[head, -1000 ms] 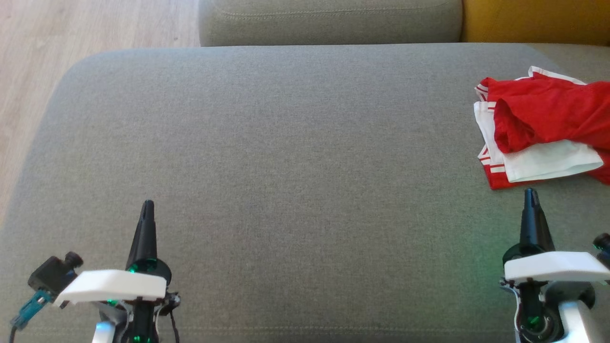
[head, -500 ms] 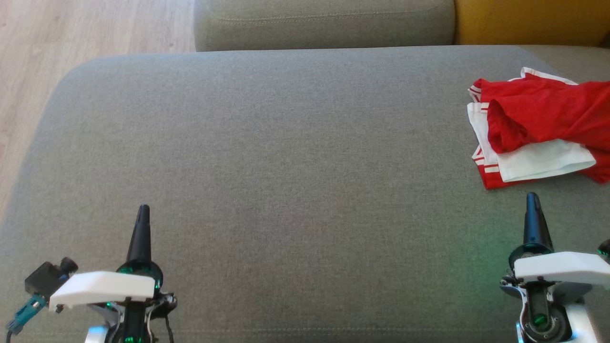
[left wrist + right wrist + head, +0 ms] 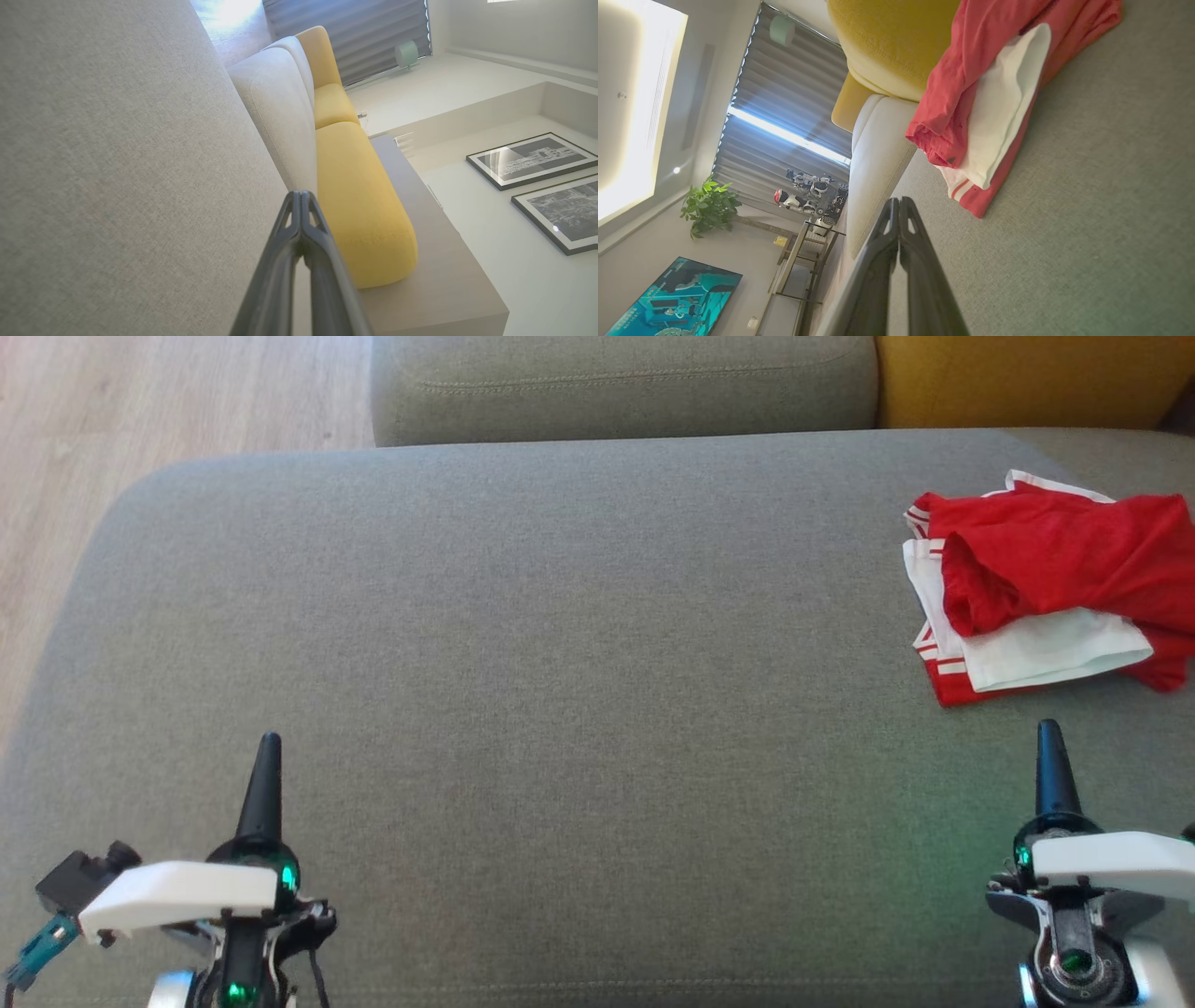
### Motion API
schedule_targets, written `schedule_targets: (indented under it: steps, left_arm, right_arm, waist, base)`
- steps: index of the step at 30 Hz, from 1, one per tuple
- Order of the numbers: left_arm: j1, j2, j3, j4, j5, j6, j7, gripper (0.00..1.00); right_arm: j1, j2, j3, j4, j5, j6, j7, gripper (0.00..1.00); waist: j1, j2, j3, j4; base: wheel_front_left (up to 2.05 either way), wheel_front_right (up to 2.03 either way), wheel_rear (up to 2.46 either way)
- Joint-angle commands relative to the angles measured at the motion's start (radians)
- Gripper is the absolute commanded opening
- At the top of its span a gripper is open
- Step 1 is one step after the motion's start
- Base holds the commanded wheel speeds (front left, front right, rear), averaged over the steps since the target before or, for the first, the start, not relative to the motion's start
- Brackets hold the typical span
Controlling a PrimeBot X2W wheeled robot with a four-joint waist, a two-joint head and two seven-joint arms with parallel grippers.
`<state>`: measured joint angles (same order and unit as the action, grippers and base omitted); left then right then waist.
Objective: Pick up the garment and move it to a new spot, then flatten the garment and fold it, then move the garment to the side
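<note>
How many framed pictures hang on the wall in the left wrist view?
2. The upper framed picture lies at the right side of that view; the lower framed picture sits just beneath it, cut by the edge. More may hang out of sight.

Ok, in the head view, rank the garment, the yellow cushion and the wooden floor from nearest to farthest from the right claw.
1. The garment, just ahead of the right claw.
2. The yellow cushion, behind the garment, at the back right.
3. The wooden floor, far to the left, at the back.

Grey sofa seat (image 3: 560, 616), yellow cushion (image 3: 1027, 378) behind, wood floor (image 3: 168, 392) left
</note>
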<state>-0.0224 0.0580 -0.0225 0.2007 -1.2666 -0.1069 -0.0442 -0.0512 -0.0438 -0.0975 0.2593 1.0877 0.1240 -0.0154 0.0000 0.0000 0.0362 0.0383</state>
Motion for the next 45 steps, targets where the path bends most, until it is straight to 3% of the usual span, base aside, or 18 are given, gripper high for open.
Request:
schedule_targets:
  steps: [1,41,45]
  left_arm:
    - [-0.053,0.017,0.028,-0.024,-0.024,-0.01,0.009,0.0]
    - [-0.083,0.018,0.101,0.043,-0.371,-0.024,0.129,0.0]
    - [-0.083,0.017,0.103,0.043,-0.37,-0.024,0.13,0.0]
  right_arm:
    - [-0.048,-0.008,0.011,-0.03,0.034,0.005,0.011,0.0]
    - [-0.056,-0.009,-0.014,-0.015,0.523,0.007,0.127,0.0]
    - [-0.056,-0.009,-0.014,-0.015,0.523,0.007,0.127,0.0]
  waist:
    - [0.0,0.0,-0.001,-0.001]
    - [0.0,0.0,-0.033,-0.038]
    - [0.0,0.0,-0.033,-0.038]
  base:
    - [0.0,0.0,0.0]
    - [0.0,0.0,0.0]
    - [0.0,0.0,0.0]
